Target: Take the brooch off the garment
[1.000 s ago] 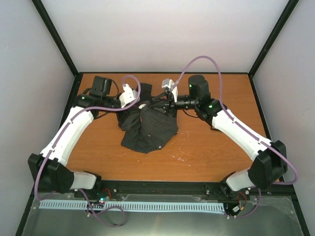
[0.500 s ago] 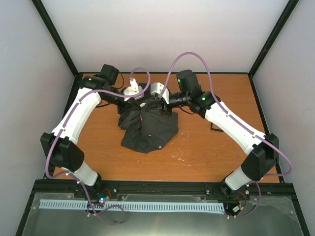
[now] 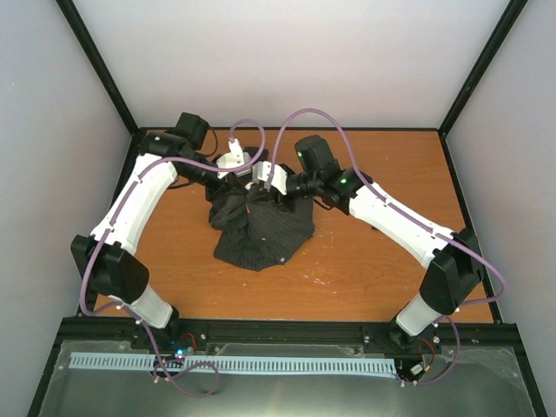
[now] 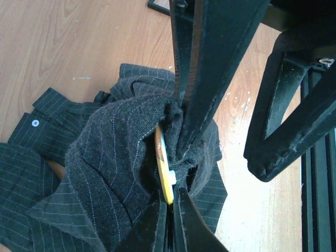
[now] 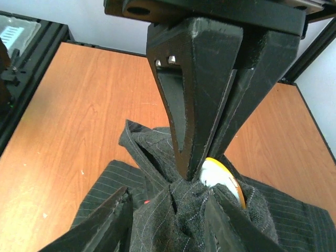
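Note:
The dark pinstriped shirt (image 3: 261, 234) lies mid-table, its top pulled up into a peak. The brooch (image 4: 164, 163) is a white disc with a yellow-orange rim, set in the bunched cloth (image 4: 105, 157). It also shows in the right wrist view (image 5: 223, 176). My left gripper (image 4: 172, 197) is shut on the brooch's lower edge; it also shows from above (image 3: 248, 181) and in the right wrist view (image 5: 188, 176). My right gripper (image 5: 168, 197) is open, its fingers either side of the bunched cloth (image 5: 110, 178) just below the brooch. It also shows in the left wrist view (image 4: 219, 163) and from above (image 3: 261, 193).
The wooden table (image 3: 391, 165) is bounded by black frame posts and pale walls. A white shirt button (image 4: 34, 124) shows on the flat part of the shirt. A black frame edge (image 4: 157, 6) lies on the table beyond the shirt.
The left arm moved its elbow while its gripper stayed at the shirt's peak. The right gripper moved left, closing in on the same peak beside the left gripper.

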### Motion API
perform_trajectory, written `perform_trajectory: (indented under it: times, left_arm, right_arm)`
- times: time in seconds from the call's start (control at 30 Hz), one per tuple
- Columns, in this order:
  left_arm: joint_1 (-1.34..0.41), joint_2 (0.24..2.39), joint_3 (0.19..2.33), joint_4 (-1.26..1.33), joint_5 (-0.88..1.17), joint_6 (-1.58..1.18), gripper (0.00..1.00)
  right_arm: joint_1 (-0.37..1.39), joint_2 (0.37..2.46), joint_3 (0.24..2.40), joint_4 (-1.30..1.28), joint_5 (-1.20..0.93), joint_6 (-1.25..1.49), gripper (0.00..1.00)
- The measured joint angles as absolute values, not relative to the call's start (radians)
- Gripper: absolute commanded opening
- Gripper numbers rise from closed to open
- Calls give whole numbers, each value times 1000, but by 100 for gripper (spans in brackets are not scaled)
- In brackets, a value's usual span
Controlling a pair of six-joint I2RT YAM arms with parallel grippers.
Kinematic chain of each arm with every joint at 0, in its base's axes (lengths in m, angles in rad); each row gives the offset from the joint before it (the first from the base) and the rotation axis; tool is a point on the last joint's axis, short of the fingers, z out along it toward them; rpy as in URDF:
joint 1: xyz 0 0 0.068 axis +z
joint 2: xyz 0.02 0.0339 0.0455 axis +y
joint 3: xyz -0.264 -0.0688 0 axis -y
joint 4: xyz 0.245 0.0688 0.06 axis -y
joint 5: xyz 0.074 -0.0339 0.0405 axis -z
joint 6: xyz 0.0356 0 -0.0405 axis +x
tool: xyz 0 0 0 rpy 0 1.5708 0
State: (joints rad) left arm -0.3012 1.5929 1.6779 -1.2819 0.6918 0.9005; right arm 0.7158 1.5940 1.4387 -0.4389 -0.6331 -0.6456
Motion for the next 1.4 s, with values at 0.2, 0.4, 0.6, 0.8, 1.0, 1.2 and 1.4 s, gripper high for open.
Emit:
perform_trajectory:
  times: [0.2,0.4,0.6,0.8,1.0,1.2,1.4]
  left_arm:
    - [-299,1593,1676,-1263,655,891,1]
    - [-300,1593,1616,-1193,645,829,9]
    - [-301,1593,1597,-1174,704,787,29]
    - [-302,1584,1554,-1145,777,758,53]
    - [-301,1500,1281,-1038,717,744,76]
    - [-301,1417,1054,-793,538,712,82]
    - [-300,1464,1073,-538,374,688,82]
  right_arm:
    - [735,1587,1385,-353,-541,-558,49]
    - [735,1520,1205,-194,-463,-313,49]
    - [735,1564,1159,-99,-433,-133,32]
    - [718,1642,1136,7,-420,-5,3]
    - [625,1640,1013,131,-461,135,3]
    - [548,1623,870,307,-601,279,3]
    - [550,1623,847,401,-714,334,3]
